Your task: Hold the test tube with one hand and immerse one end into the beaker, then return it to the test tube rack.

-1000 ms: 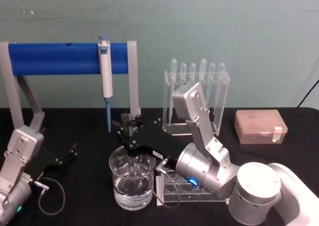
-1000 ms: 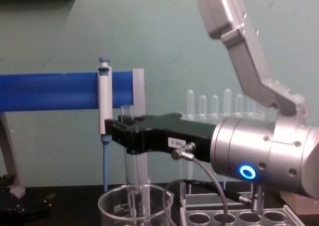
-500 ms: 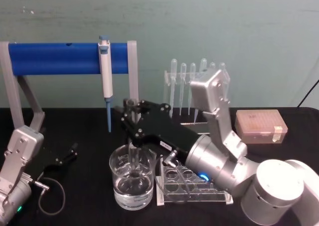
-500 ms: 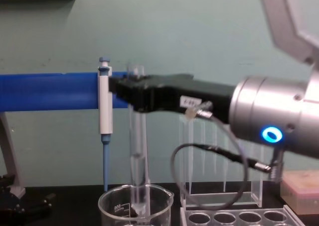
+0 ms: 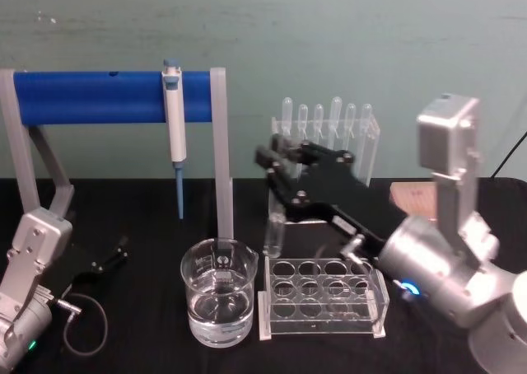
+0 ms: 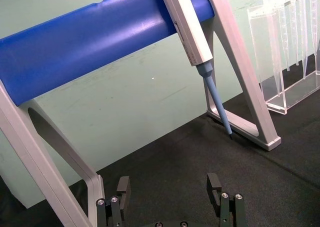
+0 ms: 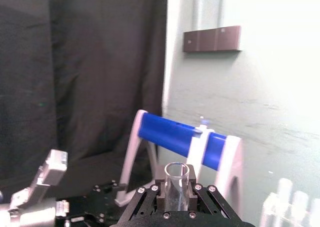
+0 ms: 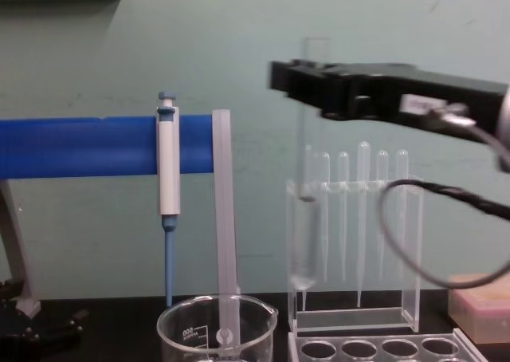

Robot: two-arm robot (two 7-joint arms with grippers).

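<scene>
Hanging upright in the air, the test tube (image 5: 275, 230) is clear of the beaker (image 5: 219, 301) and sits above the near-left corner of the clear rack (image 5: 323, 298), its rim pinched between the closed jaws of the right gripper (image 5: 276, 161). In the chest view the tube (image 8: 306, 218) has its round bottom well above the beaker's rim (image 8: 217, 318), with a little liquid seemingly inside. The dip looks done — this is the return leg, and the next move calls for lining the tube over an empty rack hole and lowering it straight. Half a second ago its end was inside the beaker; it has since lifted and shifted right. The left gripper (image 6: 170, 197) stays open, held still above the table at left.
</scene>
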